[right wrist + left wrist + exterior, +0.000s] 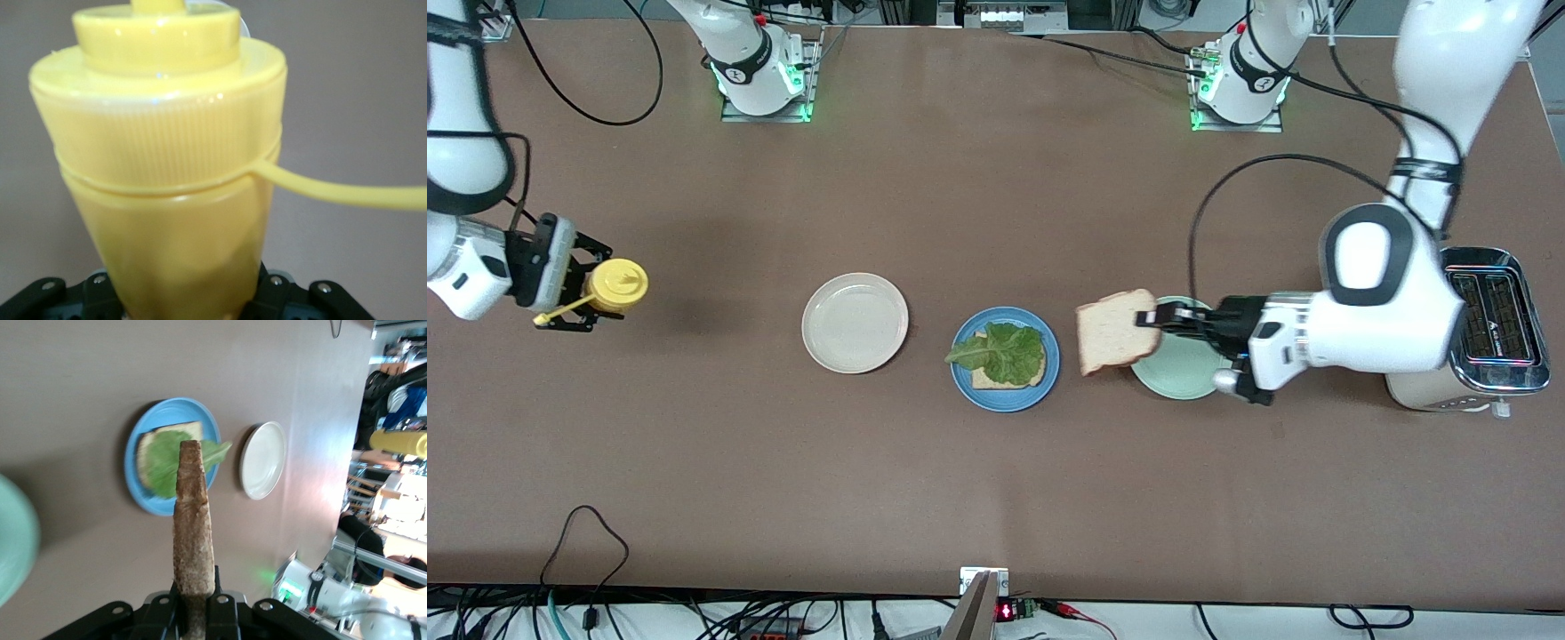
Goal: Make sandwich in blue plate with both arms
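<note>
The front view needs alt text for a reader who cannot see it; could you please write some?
The left gripper holds a bread slice between the mint-green plate and the blue plate, which carries bread topped with lettuce. The right gripper grips a yellow bottle toward the right arm's end of the table, beside a cream plate.

My left gripper (pixel 1158 317) is clamped on a bread slice (pixel 1116 332); my right gripper (pixel 591 295) grips a yellow bottle (pixel 616 285).
</note>
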Action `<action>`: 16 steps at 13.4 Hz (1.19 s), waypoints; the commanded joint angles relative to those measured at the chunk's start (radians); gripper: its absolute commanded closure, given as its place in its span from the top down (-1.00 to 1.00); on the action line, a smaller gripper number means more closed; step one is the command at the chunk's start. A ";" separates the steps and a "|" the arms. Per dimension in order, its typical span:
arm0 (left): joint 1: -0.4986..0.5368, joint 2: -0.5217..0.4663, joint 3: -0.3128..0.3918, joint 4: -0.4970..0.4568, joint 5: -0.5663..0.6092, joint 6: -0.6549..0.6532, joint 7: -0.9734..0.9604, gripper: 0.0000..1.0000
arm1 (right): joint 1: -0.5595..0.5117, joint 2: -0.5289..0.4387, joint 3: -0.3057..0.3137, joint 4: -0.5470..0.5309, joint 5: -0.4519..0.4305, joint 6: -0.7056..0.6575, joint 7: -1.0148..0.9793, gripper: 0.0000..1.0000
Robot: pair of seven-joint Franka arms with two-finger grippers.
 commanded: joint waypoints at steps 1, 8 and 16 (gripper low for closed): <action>-0.055 0.061 0.006 -0.005 -0.094 0.083 -0.001 -0.98 | -0.070 0.063 -0.035 0.004 0.193 -0.087 -0.249 -1.00; -0.203 0.173 0.006 0.014 -0.252 0.287 0.013 -0.98 | -0.207 0.299 -0.104 0.022 0.404 -0.228 -0.648 -1.00; -0.217 0.250 0.006 0.044 -0.251 0.302 0.002 -0.94 | -0.287 0.445 -0.107 0.072 0.436 -0.245 -0.704 -0.96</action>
